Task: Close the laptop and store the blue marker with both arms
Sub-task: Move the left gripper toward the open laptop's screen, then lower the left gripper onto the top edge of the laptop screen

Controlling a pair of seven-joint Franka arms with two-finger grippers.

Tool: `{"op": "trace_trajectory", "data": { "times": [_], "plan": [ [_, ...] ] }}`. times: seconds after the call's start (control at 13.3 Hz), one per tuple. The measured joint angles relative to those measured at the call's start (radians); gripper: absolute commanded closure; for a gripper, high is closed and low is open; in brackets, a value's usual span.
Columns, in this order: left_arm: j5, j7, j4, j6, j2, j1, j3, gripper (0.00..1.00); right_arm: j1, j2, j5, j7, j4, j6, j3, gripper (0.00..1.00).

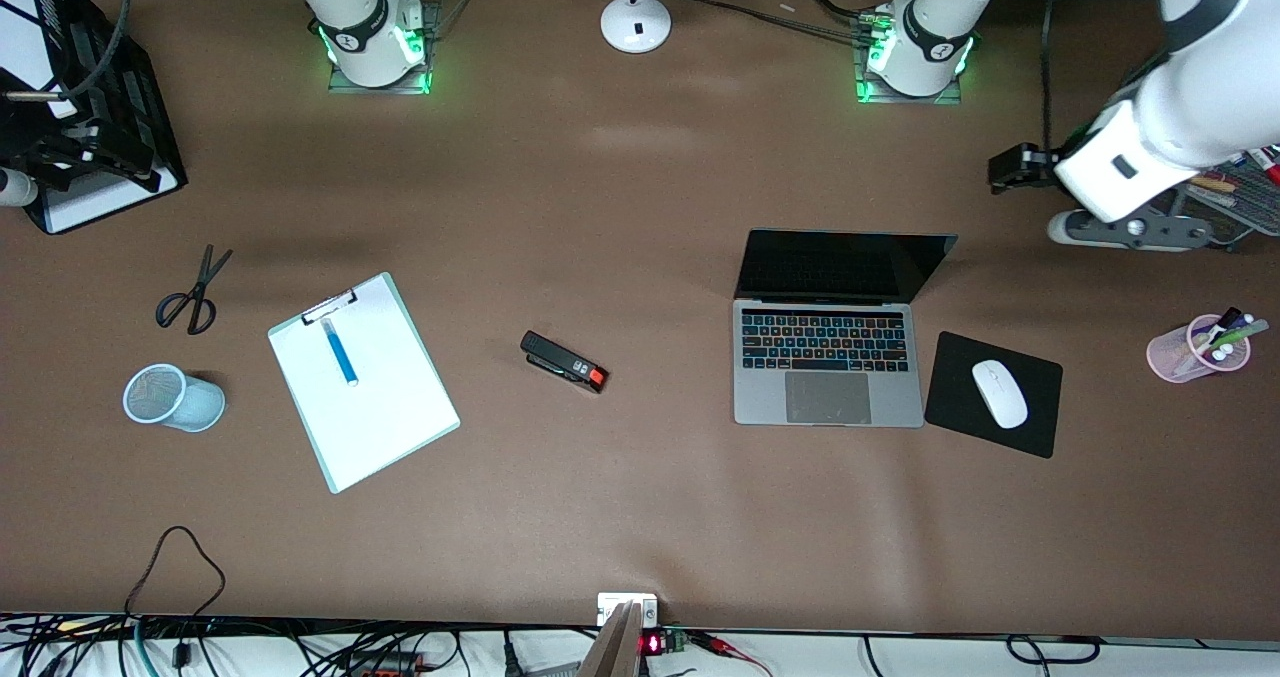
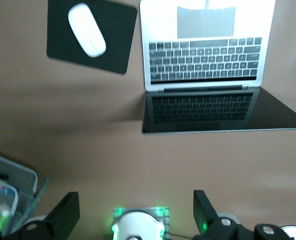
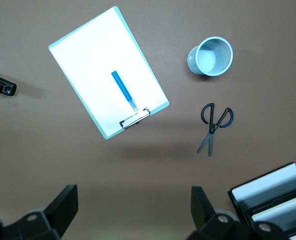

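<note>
While both arms hung above the table, the scene stood as follows.

Laptop: the laptop [image 1: 828, 357] stood open toward the left arm's end of the table, screen dark and upright, keyboard facing up; it also showed in the left wrist view [image 2: 205, 50].

Mouse pad: the black mouse pad [image 1: 950, 397] lay just beside the laptop, toward the left arm's end, with the white mouse [image 1: 999, 393] on it.

Blue marker: the blue marker [image 1: 340, 351] lay on the white sheet of the clipboard [image 1: 385, 412], toward the right arm's end of the table, one end close to the metal clip; the right wrist view showed it too [image 3: 123, 90].

Stapler: the black stapler [image 1: 563, 361] lay between the clipboard and the laptop, apart from both.

Mesh cup: the pale blue mesh cup [image 1: 172, 398] stood upright near the clipboard, with the scissors [image 1: 192, 292] farther from the front camera than the cup.

Pink cup: the pink cup [image 1: 1196, 349] held pens near the table's edge at the left arm's end.

Left gripper: the left gripper [image 2: 136, 212] hung over bare table near the laptop's screen, fingers spread wide and holding nothing.

Right gripper: the right gripper [image 3: 134, 212] hung over bare table near the clipboard and the scissors, fingers spread wide, empty.
</note>
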Motion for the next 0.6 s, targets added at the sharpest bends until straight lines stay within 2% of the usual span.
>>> {"op": "trace_trajectory", "data": {
  "times": [0.23, 0.6],
  "plan": [
    [-0.028, -0.168, -0.079, -0.004, 0.001, -0.002, -0.060, 0.00, 0.002, 0.038, 0.000, 0.000, 0.004, 0.006, 0.000, 0.00],
    [-0.038, -0.205, -0.219, 0.008, 0.000, -0.002, -0.102, 0.00, 0.008, 0.066, 0.000, 0.000, 0.014, 0.009, 0.003, 0.00]
  ]
}}
